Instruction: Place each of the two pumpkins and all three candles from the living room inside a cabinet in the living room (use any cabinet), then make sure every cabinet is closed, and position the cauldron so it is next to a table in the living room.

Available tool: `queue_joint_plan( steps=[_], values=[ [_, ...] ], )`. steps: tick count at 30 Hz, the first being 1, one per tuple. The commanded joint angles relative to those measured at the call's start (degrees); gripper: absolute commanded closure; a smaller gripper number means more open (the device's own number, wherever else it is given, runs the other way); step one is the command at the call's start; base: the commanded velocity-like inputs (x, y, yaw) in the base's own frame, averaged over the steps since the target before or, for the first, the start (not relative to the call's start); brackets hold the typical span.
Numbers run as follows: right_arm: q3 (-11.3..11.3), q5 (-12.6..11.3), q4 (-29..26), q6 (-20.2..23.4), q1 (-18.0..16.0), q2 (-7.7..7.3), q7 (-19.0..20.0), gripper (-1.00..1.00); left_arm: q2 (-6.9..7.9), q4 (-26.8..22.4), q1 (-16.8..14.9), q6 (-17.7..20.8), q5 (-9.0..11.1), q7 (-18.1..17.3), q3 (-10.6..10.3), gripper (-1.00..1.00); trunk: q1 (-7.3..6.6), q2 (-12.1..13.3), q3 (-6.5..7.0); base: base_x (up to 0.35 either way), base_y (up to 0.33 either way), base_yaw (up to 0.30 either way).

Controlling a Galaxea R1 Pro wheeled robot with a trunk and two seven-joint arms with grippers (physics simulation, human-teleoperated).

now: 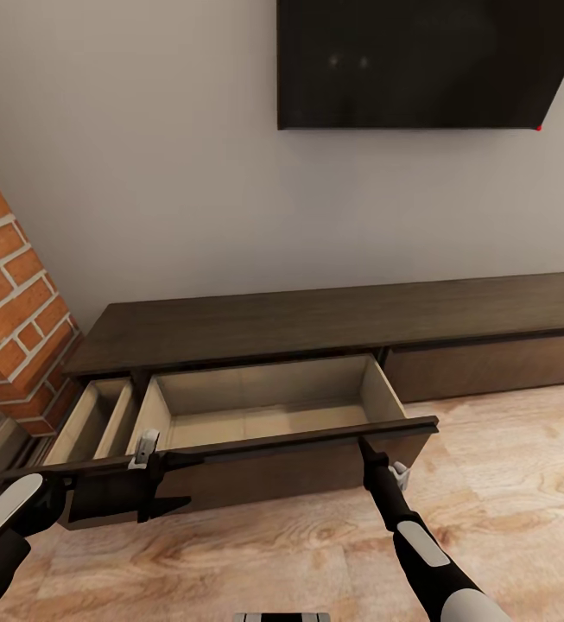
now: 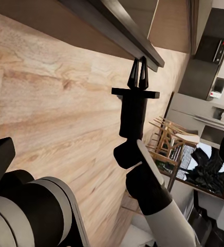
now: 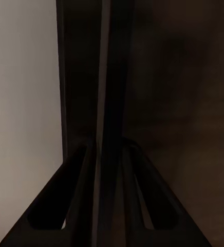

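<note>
One cabinet; two drawers pulled open, one closed front beyond the right gripper. One television. Two grippers.

Dark-brown cabinet against wall, wide drawer pulled open.

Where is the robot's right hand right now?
In the head view, the right gripper is at the top edge of the open drawer's front, right of centre, below the cabinet.

My left gripper sat half behind the cabinet drawer front, so I couldn't read its jaws. The television and the cabinet's right end were cut off by the frame.
</note>
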Motion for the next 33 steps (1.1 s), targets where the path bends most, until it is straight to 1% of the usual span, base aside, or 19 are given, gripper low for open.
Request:
queue_joint_plan(
  steps=[1, 29, 30, 33],
  values=[
    [1.62, 0.03, -0.54, 0.39, -0.01, 0.06, 0.7, 1.0, 0.03, 0.01, -0.06, -0.01, 0.61, 0.51, -0.09, -1.0, -0.02, -0.03, -0.04, -0.006, 0.0, 0.0],
    [1.62, 0.04, -0.5, 0.39, -0.01, 0.05, 0.67, 1.0, 0.03, 0.01, -0.06, -0.01, 0.61, 0.51, -0.09, -1.0, -0.02, -0.03, -0.04, -0.022, 0.0, 0.0],
    [1.62, 0.05, -0.48, 0.39, 0.01, 0.06, 0.66, -1.0, 0.03, 0.02, -0.06, -0.01, 0.61, 0.51, -0.09, -1.0, -0.02, -0.03, -0.04, -0.007, 0.0, 0.0],
    [1.62, 0.03, -0.46, 0.45, 0.0, -0.02, 0.65, -1.0, 0.03, 0.02, -0.06, -0.01, 0.61, 0.51, -0.09, -1.0, -0.02, -0.03, -0.04, -0.002, 0.0, 0.0]
  ],
)
